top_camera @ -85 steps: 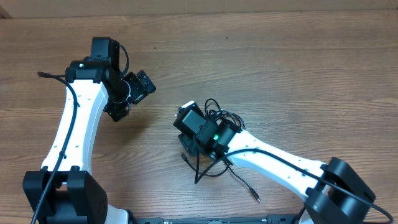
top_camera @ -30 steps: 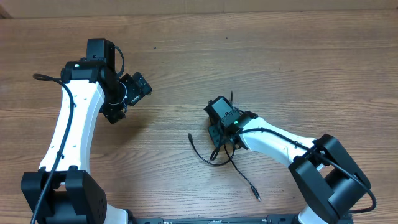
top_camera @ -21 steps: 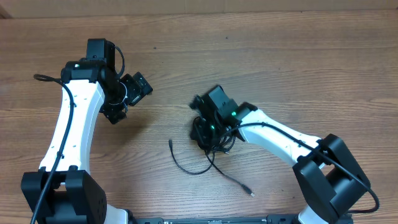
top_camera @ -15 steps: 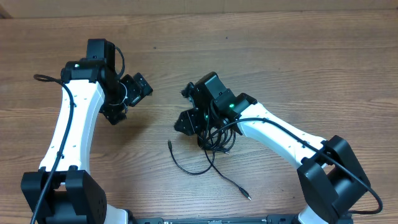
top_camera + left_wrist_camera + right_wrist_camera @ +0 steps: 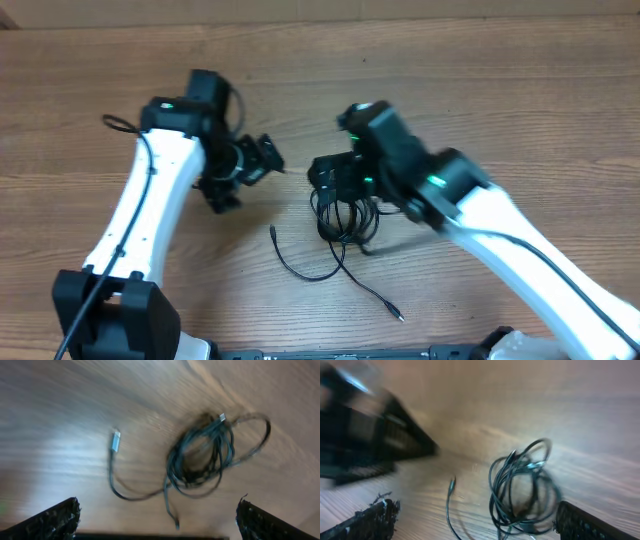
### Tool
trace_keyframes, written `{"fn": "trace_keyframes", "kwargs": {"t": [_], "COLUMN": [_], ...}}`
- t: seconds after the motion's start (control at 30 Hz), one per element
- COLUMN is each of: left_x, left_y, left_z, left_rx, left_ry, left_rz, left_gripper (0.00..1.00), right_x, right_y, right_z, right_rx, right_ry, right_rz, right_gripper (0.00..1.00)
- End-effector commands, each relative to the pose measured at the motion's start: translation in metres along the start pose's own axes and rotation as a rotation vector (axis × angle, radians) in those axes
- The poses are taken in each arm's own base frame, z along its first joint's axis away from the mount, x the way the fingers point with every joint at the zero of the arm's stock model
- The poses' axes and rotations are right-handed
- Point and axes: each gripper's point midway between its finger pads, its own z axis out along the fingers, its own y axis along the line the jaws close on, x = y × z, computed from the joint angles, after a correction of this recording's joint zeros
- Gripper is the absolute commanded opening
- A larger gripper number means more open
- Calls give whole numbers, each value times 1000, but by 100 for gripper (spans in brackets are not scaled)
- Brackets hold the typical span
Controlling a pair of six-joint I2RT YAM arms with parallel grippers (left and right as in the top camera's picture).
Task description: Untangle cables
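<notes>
Right gripper (image 5: 328, 174): spread wide, both fingers at the edges of its wrist view and nothing between them. A second ago it was clamped on the cords; it has now let go.

Right arm: it has shifted the bundle a little toward the near edge of the table (image 5: 520, 110) and is pulling up and away. It is smeared with motion in the overhead view.

Cables (image 5: 345, 212): lying free on the wood near the table's centre, just below the right gripper and between the two arms. They are a knot of overlapping loops with two tails trailing toward the near edge. One tail ends in a plug (image 5: 273, 231) on the left, the other runs off to the lower right.

Left gripper (image 5: 256, 166): wide open, holding nothing. It has swung in from its earlier spot and now looks down on the bundle (image 5: 205, 455) and the loose plug (image 5: 115, 441).

Meaning for the task: the cords have been shifted a little, not separated, so the untangling proper looks yet to begin. The left arm seems set for the next grasp.

Doubt: blur in both wrist views makes it unclear how many cords the knot (image 5: 520, 485) holds.
</notes>
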Motion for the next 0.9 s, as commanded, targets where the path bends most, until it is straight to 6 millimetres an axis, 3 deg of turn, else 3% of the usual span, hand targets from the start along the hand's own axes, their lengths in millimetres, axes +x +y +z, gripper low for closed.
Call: {"fn": "trace_keyframes", "kwargs": {"t": [0.0,0.07,0.1,0.2,0.3,0.43,0.5,0.53,0.6,0.87], "left_x": [29,45,57,73,90,109,109,108,107,109], "left_y": [-14,-24,-33,-27,-14,-17,-34,-43,-48,-29], "left_z": [11,21,32,53,72,104,124,132,139,164], "left_rx": [-40,-73,-95,-147,-190,-145,-41,10,47,-22], "left_ry": [4,-27,-67,-113,-103,-64,-75,-76,-86,-111], "left_rz": [-66,-49,-42,-184,-330,-449,-433,-410,-391,-577], "left_gripper": [99,97,94,90,89,89,84,75,72,57], "right_x": [-18,-16,-11,1,9,18,25,29,32,37], "right_y": [-5,-7,-15,-27,-35,-40,-44,-45,-47,-49], "right_z": [-61,-90,-115,-139,-150,-151,-149,-149,-148,-148], "right_rx": [16,10,26,59,86,102,118,126,133,143], "right_ry": [-161,-214,-257,-283,-289,-262,-231,-217,-204,-184], "right_rz": [26,27,30,35,38,36,35,34,30,29], "right_gripper": [100,100,100,100,100,100,100,100,100,100]}}
